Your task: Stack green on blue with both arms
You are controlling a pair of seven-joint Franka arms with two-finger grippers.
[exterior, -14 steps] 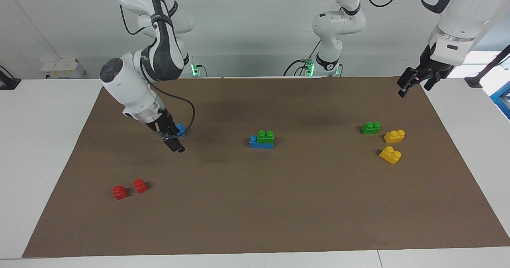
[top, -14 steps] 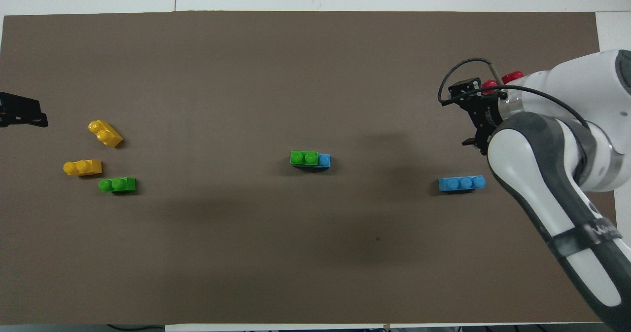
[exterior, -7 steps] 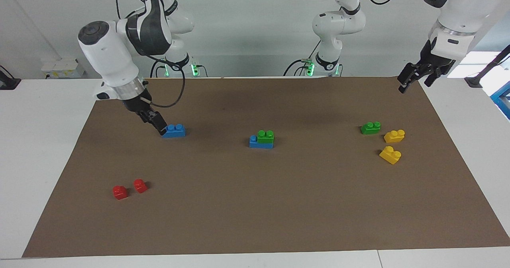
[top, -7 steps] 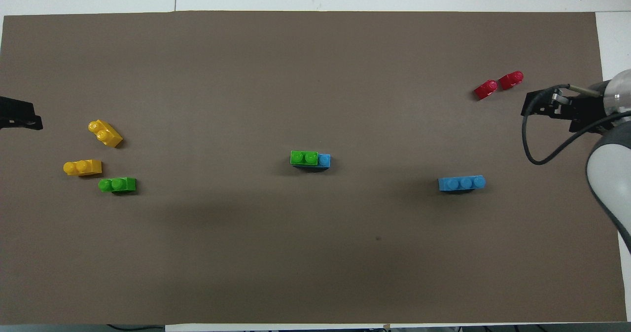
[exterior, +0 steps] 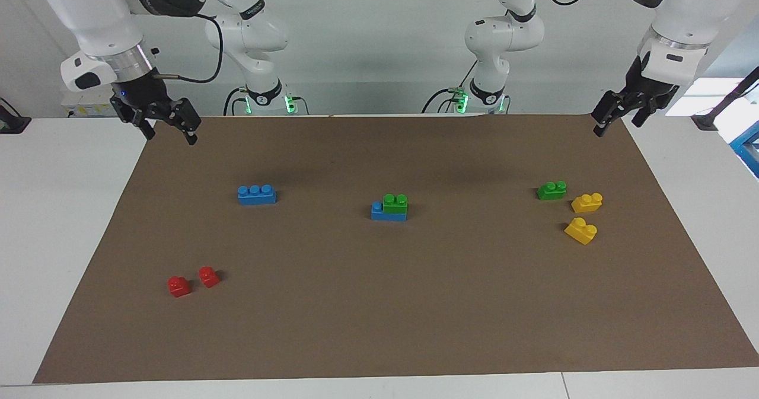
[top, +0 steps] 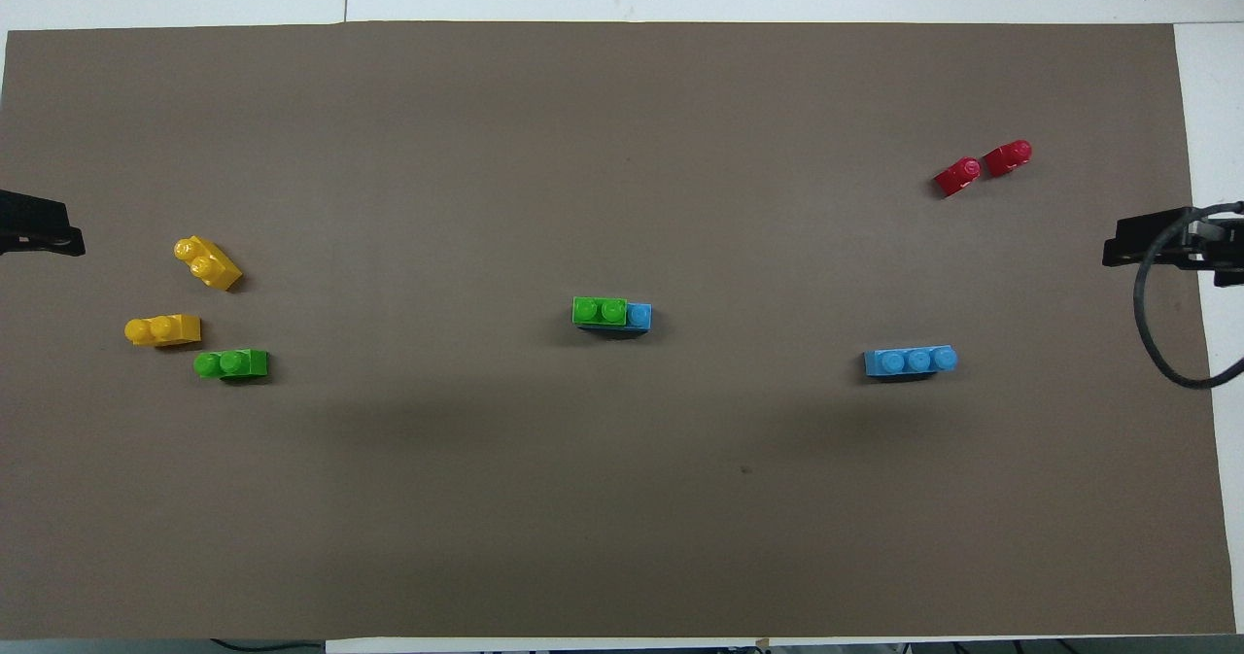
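A green brick (exterior: 395,203) sits stacked on a blue brick (exterior: 378,211) in the middle of the brown mat; the stack also shows in the overhead view (top: 600,311). A second blue brick (exterior: 257,194) lies alone toward the right arm's end. A second green brick (exterior: 551,190) lies alone toward the left arm's end. My right gripper (exterior: 169,129) is open and empty, raised over the mat's short edge at its own end. My left gripper (exterior: 616,120) is open and empty, raised over the mat's short edge at its own end.
Two yellow bricks (exterior: 587,202) (exterior: 581,230) lie beside the loose green brick. Two small red bricks (exterior: 178,286) (exterior: 209,276) lie farther from the robots than the loose blue brick. The brown mat (exterior: 379,316) covers the white table.
My right gripper has risen from beside the loose blue brick and drawn back to the mat's edge at its own end, empty. The left gripper has barely moved. No brick has moved.
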